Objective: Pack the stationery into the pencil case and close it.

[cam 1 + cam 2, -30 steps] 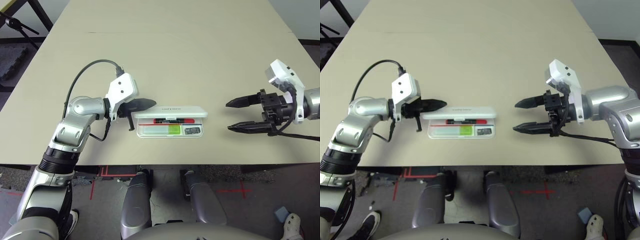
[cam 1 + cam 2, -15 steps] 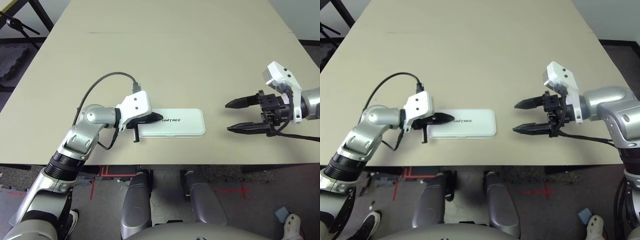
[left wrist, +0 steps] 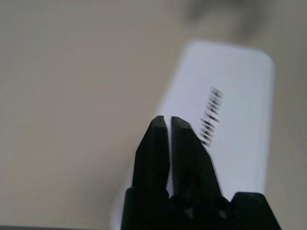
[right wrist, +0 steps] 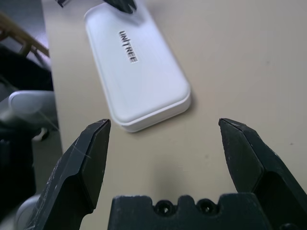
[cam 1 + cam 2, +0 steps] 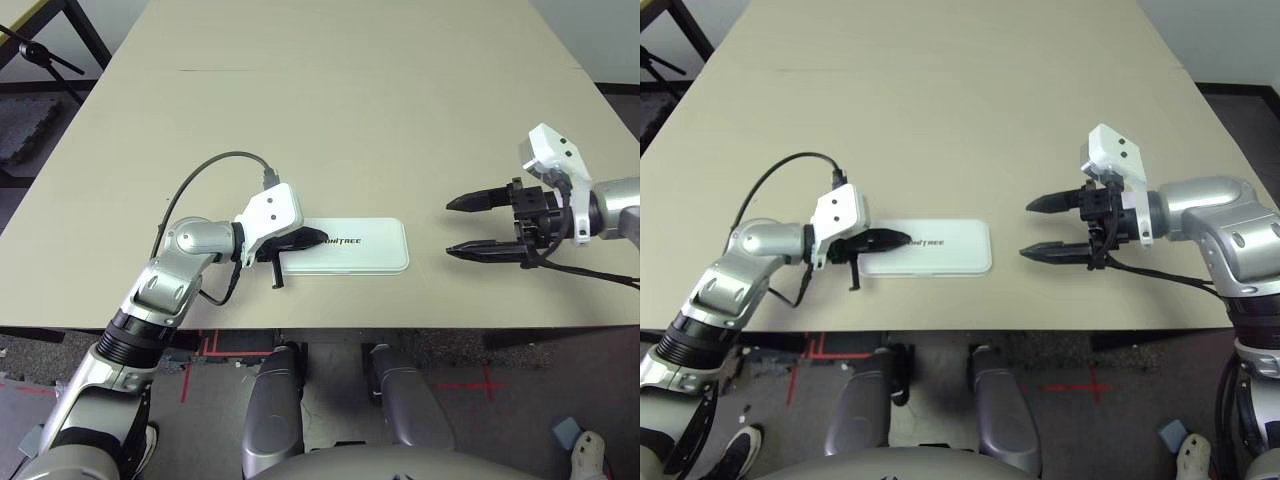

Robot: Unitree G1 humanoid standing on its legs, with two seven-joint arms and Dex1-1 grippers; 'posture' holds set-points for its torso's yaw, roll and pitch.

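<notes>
The flat white hard-plastic rectangular pencil case (image 5: 348, 247) with rounded corners lies near the front edge of the beige table (image 5: 340, 110), lid down and flush, its small dark "UNITREE" lettering (image 5: 342, 241) facing up. With the lid down, the stationery is hidden, presumably packed inside, so the task appears essentially complete.

The left gripper (image 5: 312, 238), 2 black fingers on a white wrist housing, rests over the left end of the case lid. Its placement suggests a press on the lid to seat it; whether the tips actually touch the plastic cannot be settled from the head views. The fingers are nearly together, a thin slit between them, grasping nothing.

The right gripper (image 5: 462, 227) hovers well apart from the case, to its right above bare table, its 2 fingers spread wide and empty, pointing toward the case; this reads as a standby pose, clear of the lid.

The left wrist view alone shows the narrow gap between the left fingertips (image 3: 156, 125) and their position over the lid beside the lettering. The right wrist view shows most of the case's outline (image 4: 144, 76) and the seam along its near edge, with the spread right fingers (image 4: 93, 143) framing it.
</notes>
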